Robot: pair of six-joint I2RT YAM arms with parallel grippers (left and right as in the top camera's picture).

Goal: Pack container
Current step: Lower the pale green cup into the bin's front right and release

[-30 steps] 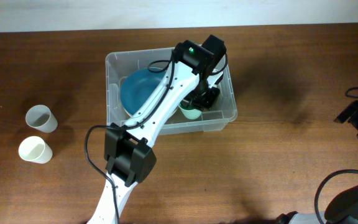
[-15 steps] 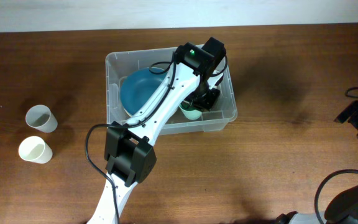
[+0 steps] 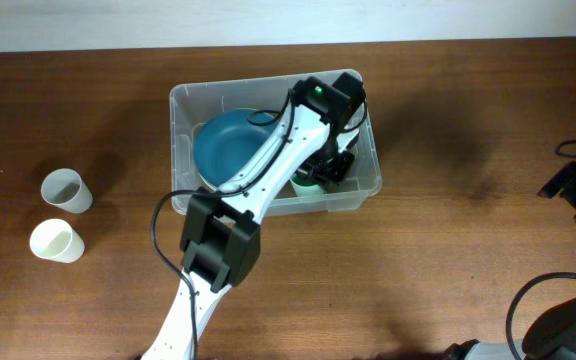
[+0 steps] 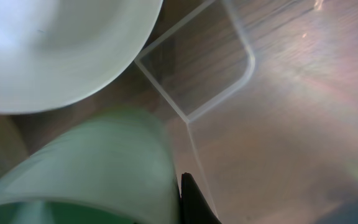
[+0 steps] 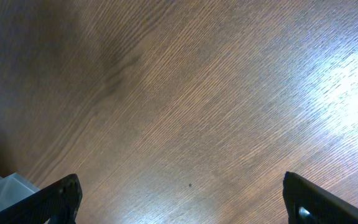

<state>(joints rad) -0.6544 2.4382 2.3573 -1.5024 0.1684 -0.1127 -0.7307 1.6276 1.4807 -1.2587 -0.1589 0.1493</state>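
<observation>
The clear plastic container stands mid-table with a blue bowl in its left half. My left gripper reaches down into its right half. It is shut on the wall of a green cup near the container's front wall. In the left wrist view the blurred green cup fills the lower left. One dark fingertip presses its outside; the other is hidden by the cup. A pale round dish lies beside the cup. My right gripper is open over bare wood, far right.
Two white cups stand on the table at the far left. The container's wall and corner are close to the right of the left gripper. A container corner shows in the right wrist view.
The left arm has shifted slightly right and toward the front inside the container. The green cup stays in nearly the same place. The right arm has not moved.
</observation>
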